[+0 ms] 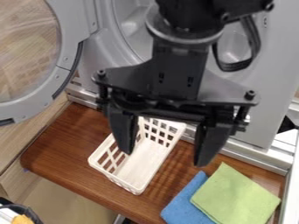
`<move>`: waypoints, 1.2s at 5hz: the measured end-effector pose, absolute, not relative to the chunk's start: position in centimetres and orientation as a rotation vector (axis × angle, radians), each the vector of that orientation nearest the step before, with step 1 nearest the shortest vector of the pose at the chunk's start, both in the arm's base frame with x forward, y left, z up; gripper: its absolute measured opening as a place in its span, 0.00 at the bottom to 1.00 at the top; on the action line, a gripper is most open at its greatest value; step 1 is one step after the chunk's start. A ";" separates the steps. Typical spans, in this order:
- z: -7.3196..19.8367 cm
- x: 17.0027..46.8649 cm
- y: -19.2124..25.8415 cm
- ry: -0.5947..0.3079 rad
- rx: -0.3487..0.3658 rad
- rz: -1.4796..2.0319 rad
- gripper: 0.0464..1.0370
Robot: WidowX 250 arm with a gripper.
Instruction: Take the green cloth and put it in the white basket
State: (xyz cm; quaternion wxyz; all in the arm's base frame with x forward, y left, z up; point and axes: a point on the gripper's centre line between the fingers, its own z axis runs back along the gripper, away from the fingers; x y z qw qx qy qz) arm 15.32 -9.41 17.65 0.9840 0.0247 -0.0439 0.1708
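The black gripper [163, 159] hangs over the wooden surface, its two fingers spread wide apart with nothing held between them. Seen from above, it overlaps the white basket [135, 191], a slotted plastic one whose upper part is partly hidden behind the left finger and the gripper body. The green cloth [235, 197] lies folded flat at the lower right, outside the basket and to the right of the gripper. It partly covers a blue cloth.
The blue cloth [182, 210] lies left of the green one. Behind the wooden board [64, 151] stands a grey front-loading machine [251, 100], its round door [71, 50] swung out at the left. A white rail [290, 188] runs along the right edge.
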 end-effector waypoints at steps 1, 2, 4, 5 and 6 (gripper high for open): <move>17.3 15.2 -9.4 -0.077 0.060 0.343 0.96; 16.8 16.0 -10.3 -0.108 0.049 0.304 0.96; 12.8 21.7 -11.0 -0.198 0.022 0.323 0.96; 8.3 24.9 -11.3 -0.199 0.023 0.270 0.96; 4.5 26.5 -12.1 -0.198 0.012 0.179 0.96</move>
